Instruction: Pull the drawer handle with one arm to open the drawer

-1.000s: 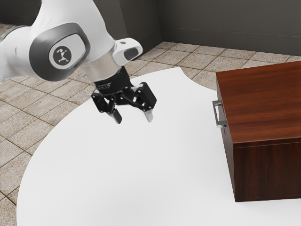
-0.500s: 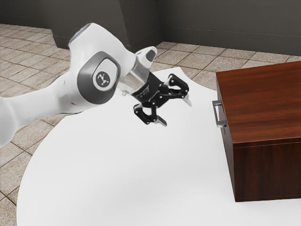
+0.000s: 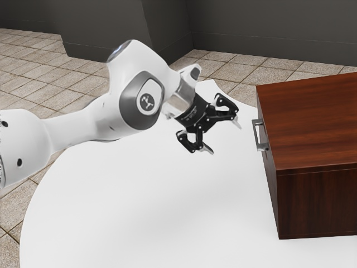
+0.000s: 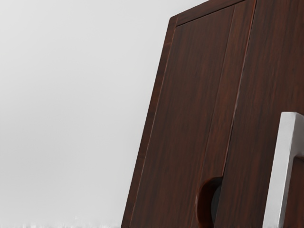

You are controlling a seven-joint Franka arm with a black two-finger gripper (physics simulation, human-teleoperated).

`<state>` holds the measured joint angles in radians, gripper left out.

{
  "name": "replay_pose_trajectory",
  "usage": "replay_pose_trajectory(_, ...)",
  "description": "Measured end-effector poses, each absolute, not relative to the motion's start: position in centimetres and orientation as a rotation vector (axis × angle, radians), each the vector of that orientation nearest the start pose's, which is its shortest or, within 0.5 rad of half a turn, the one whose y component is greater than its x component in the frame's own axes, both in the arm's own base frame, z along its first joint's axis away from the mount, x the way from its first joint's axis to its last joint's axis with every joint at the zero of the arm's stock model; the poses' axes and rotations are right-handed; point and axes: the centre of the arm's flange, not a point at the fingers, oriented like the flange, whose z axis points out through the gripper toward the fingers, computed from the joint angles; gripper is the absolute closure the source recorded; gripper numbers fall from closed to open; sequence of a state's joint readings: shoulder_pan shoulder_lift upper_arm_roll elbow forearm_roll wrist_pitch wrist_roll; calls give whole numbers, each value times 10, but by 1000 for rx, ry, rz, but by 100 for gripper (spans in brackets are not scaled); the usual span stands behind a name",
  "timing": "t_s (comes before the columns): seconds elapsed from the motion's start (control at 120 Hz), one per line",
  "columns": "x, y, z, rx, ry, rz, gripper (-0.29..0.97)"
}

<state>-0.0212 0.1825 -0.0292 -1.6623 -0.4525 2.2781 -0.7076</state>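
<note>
A dark wooden cabinet (image 3: 312, 151) stands on the white round table (image 3: 139, 212) at the exterior view's right. Its drawer front faces the arm and carries a silver bar handle (image 3: 259, 135); the front sits flush with the cabinet body. My gripper (image 3: 223, 135) hovers above the table, turned sideways toward that front, a short gap to the handle's left. Its fingers are spread, with nothing between them. In the wrist view the drawer front (image 4: 199, 123) is close, tilted, with the silver handle (image 4: 284, 161) beside a dark notch (image 4: 209, 202).
A tiled floor (image 3: 50, 84) surrounds the table, and dark walls stand at the back. The white arm (image 3: 100, 128) reaches in from the exterior view's left over the table's middle.
My hand has swung from the table's middle toward the cabinet and turned from pointing down to facing the drawer front. The fingers have stayed spread; the drawer has not moved.
</note>
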Motion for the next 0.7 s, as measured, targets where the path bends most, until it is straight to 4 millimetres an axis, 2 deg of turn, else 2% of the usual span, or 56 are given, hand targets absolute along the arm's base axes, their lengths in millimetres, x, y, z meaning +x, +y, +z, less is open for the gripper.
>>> replay_pose_trajectory(0.2, 661, -50, 544, 2328, 1116, 318, 0)
replay_pose_trajectory(0.3, 667, -47, 545, 2321, 1129, 322, 0)
replay_pose_trajectory(0.367, 672, -37, 551, 2316, 1147, 314, 0)
replay_pose_trajectory(0.45, 674, -36, 549, 2323, 1158, 280, 0)
replay_pose_trajectory(0.567, 678, -42, 539, 2338, 1162, 235, 0)
replay_pose_trajectory(0.7, 679, -52, 539, 2357, 1154, 217, 0)
